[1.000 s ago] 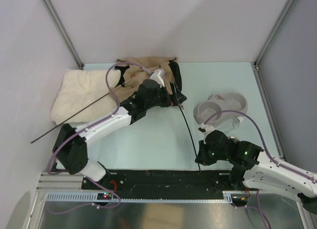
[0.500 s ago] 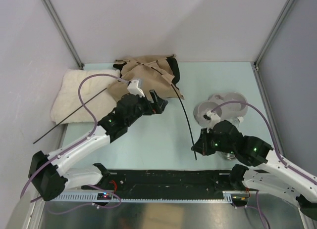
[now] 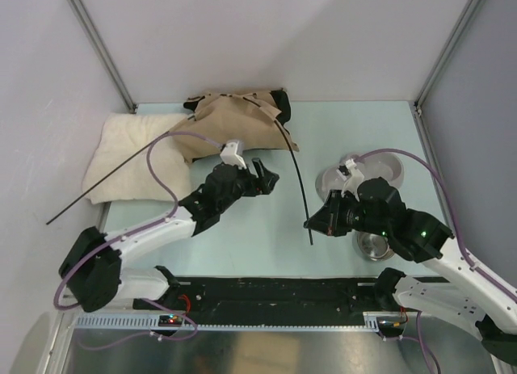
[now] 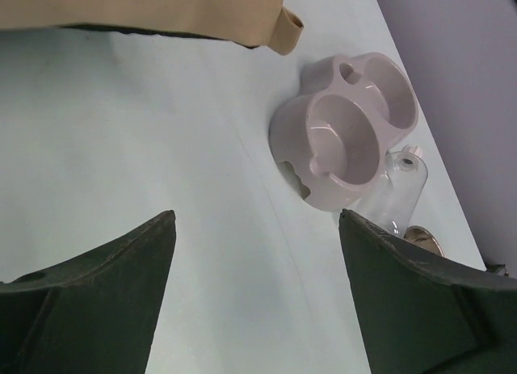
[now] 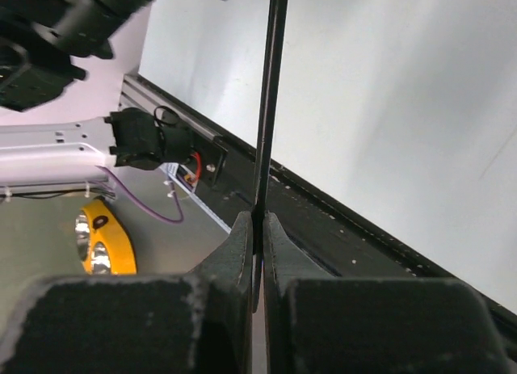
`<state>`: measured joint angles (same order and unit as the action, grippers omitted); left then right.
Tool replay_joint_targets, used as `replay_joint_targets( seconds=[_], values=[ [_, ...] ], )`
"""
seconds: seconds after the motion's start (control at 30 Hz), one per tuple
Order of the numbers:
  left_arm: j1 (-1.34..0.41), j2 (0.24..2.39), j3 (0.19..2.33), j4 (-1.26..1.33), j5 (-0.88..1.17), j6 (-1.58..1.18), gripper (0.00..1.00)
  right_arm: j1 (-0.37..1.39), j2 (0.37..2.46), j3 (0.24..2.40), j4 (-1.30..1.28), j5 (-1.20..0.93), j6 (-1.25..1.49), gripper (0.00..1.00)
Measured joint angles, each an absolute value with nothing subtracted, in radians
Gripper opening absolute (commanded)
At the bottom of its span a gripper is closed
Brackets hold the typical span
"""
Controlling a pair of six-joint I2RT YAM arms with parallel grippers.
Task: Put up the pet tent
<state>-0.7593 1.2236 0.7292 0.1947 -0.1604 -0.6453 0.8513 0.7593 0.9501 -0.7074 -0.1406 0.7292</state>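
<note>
R claw (image 3: 317, 222) clamped on thin dark pole (image 3: 296, 174), prob. to bow it; far end meets tan fabric tent (image 3: 234, 122). L claw (image 3: 265, 170) apart, empty.

The top external camera sits high above and behind the arm bases, looking steeply down, and takes in the whole pale green tabletop (image 3: 258, 237) from far off. The left wrist camera rides close behind the left end effector (image 4: 257, 293), whose dark fingers (image 4: 97, 301) fill the lower corners. It faces across the tabletop toward the pale pink two-bowl plastic feeder (image 4: 347, 136) and an edge of the tan fabric pet tent (image 4: 145, 6); the top view shows both. The right wrist camera looks from very near along the right end effector (image 5: 257, 229) and the thin dark pole (image 5: 271, 91), toward the black base rail (image 5: 339, 237) at the tabletop's near edge, also seen from above.
</note>
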Motion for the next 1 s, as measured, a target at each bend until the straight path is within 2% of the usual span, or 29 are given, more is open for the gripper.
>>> replay_joint_targets(
  seconds=[0.17, 0.5, 0.77, 1.0],
  values=[
    [-0.790, 1.358, 0.734, 0.325, -0.189, -0.683, 0.95, 0.834, 0.776, 0.952, -0.672, -0.181, 0.804, 0.00],
    [-0.830, 1.586, 0.849, 0.524, -0.260, -0.738, 0.96, 0.831, 0.773, 0.968, -0.592, -0.189, 0.963, 0.00],
    [-0.831, 1.646, 0.859, 0.615, -0.390, -0.905, 0.97, 0.830, 0.764, 0.977, -0.562, -0.176, 1.014, 0.00],
    [-0.831, 1.678, 0.858, 0.682, -0.494, -1.089, 0.88, 0.830, 0.756, 0.979, -0.540, -0.162, 1.032, 0.00]
  ],
)
